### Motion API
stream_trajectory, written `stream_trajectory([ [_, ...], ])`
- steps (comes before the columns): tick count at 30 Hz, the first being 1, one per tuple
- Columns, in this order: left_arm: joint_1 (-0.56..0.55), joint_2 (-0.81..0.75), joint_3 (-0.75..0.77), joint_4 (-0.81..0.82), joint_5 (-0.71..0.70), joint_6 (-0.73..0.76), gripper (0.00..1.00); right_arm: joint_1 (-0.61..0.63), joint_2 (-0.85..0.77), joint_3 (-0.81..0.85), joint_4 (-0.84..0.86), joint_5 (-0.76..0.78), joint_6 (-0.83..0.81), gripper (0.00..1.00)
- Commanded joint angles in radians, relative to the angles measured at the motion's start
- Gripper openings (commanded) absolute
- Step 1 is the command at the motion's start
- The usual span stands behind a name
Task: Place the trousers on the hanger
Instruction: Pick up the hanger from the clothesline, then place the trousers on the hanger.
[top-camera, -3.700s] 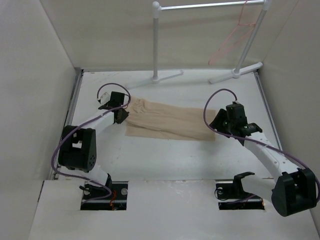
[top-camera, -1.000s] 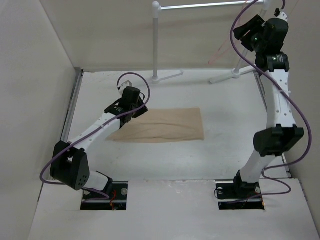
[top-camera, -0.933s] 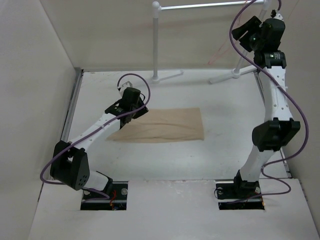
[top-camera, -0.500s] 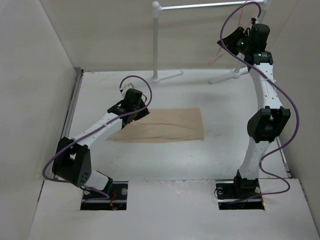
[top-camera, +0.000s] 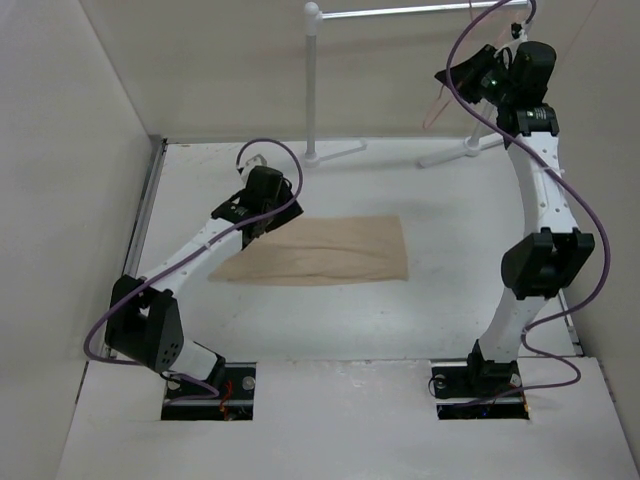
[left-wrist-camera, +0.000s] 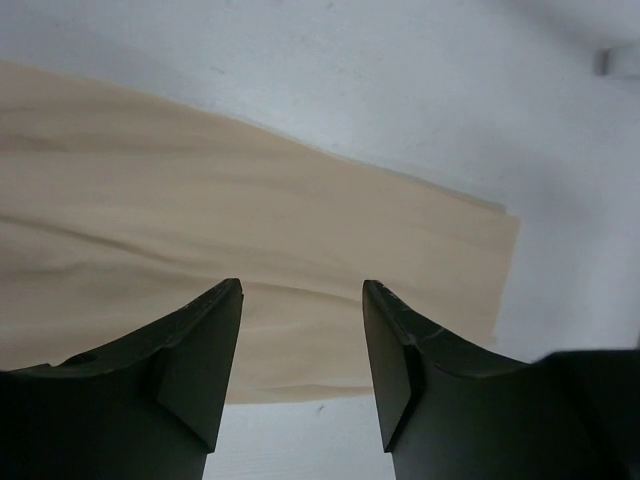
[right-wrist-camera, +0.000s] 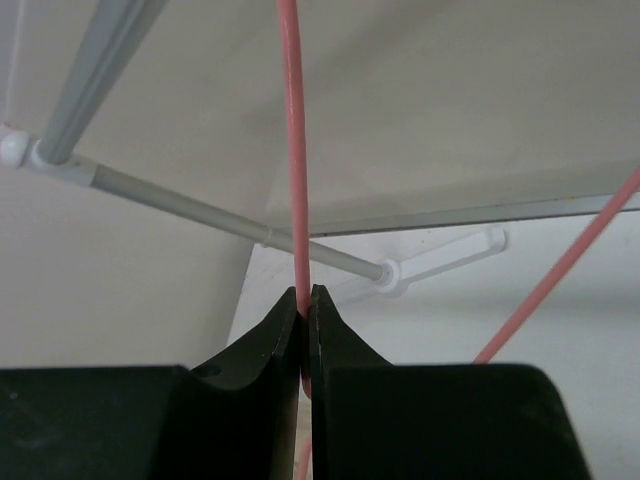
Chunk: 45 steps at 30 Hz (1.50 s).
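Note:
The beige trousers (top-camera: 325, 250) lie folded flat on the table's middle; they fill the left wrist view as tan cloth (left-wrist-camera: 250, 230). My left gripper (top-camera: 262, 208) hovers over their left end, jaws open with nothing between them (left-wrist-camera: 302, 300). The pinkish-red wire hanger (top-camera: 436, 104) hangs by the rack's right post. High at the back right, my right gripper (top-camera: 468, 78) is shut on one wire of the hanger (right-wrist-camera: 291, 150), pinched between its fingertips (right-wrist-camera: 304, 300).
A white tube garment rack (top-camera: 312, 85) stands at the back, its top bar (top-camera: 400, 12) near the right gripper and its feet (top-camera: 470, 145) on the table. Side walls close in left and right. Its tubes (right-wrist-camera: 200, 205) cross the right wrist view.
My right gripper has shut on the hanger wire and moved well up and back to the rack. My left gripper has opened wider above the trousers and lifted a little.

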Motion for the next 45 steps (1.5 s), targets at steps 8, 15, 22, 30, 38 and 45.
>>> stream_trajectory([
  [8, -0.056, 0.107, 0.437, 0.015, 0.138, 0.035, 0.51, 0.060, -0.371, -0.558, 0.137, -0.032, -0.043, 0.10],
  [15, -0.198, 0.298, 0.715, -0.011, 0.166, 0.109, 0.51, 0.135, -0.621, -0.962, 0.141, 0.011, -0.040, 0.10],
  [22, -0.338, 0.452, 0.833, -0.026, 0.202, 0.121, 0.52, 0.192, -0.798, -1.253, 0.124, 0.061, -0.019, 0.10],
  [30, -0.444, 0.576, 0.902, -0.025, 0.225, 0.106, 0.50, 0.204, -0.872, -1.358, 0.106, 0.077, 0.000, 0.10],
  [38, -0.464, 0.673, 0.943, -0.008, 0.150, 0.089, 0.34, 0.226, -0.964, -1.430, 0.060, 0.077, 0.044, 0.10],
  [45, -0.513, 0.644, 0.806, 0.108, 0.002, 0.037, 0.04, 0.209, -1.143, -1.507, -0.106, 0.150, 0.087, 0.11],
])
